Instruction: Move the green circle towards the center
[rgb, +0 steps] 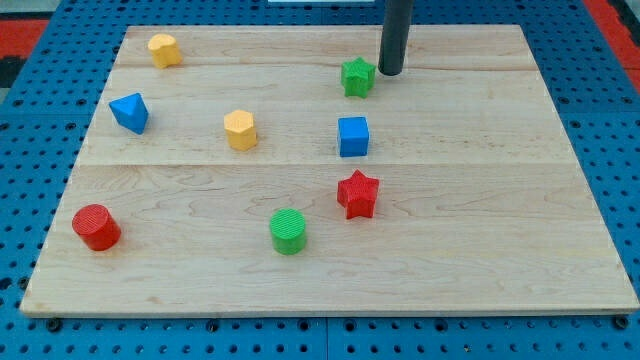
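The green circle (288, 231), a short cylinder, stands on the wooden board (480, 200) near the view's bottom, a little left of the middle. My tip (389, 73) is far from it, at the view's top, just right of a green star (357, 76). A red star (357, 194) sits right of and slightly above the green circle. A blue cube (353, 136) is above the red star.
A yellow hexagon block (240, 130) lies left of the blue cube. A blue triangular block (129, 112) is at the left, a yellow block (164, 49) at the top left, a red cylinder (96, 227) at the bottom left. Blue pegboard surrounds the board.
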